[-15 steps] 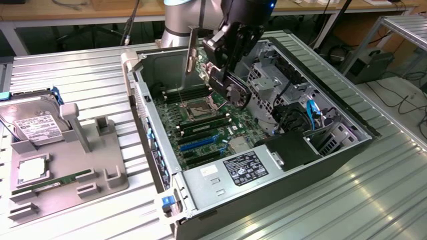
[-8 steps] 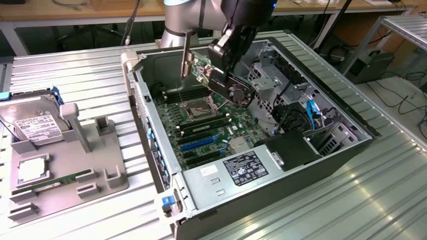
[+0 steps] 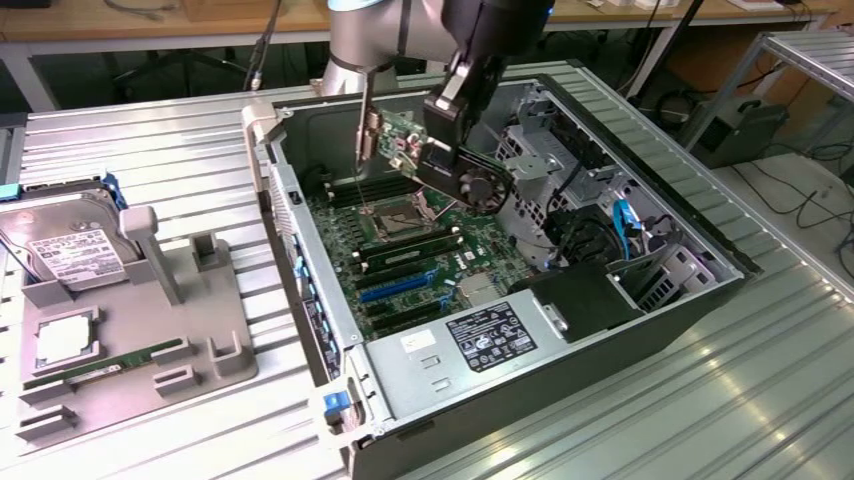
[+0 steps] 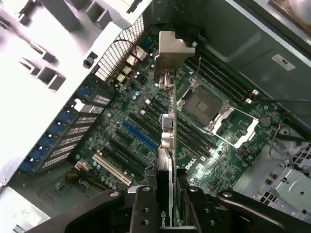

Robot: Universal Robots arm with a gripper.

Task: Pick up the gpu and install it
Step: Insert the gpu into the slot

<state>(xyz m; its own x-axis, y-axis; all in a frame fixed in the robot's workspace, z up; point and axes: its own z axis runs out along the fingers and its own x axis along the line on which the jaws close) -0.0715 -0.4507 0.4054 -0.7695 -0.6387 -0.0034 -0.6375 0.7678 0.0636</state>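
Gripper: black two-finger pincer on the arm, clenched on the edge of the gpu.
Gpu: small flat green circuit-board card with black round fan and silver metal end bracket, held tilted in the air above the motherboard's 12 o'clock end in the exterior view, not seated.
Motherboard: green board lying inside the open black-and-silver tower case.
Tray: grey parts holder at the case's 9 o'clock, carrying a boxy silver hard drive and a narrow green RAM stick.
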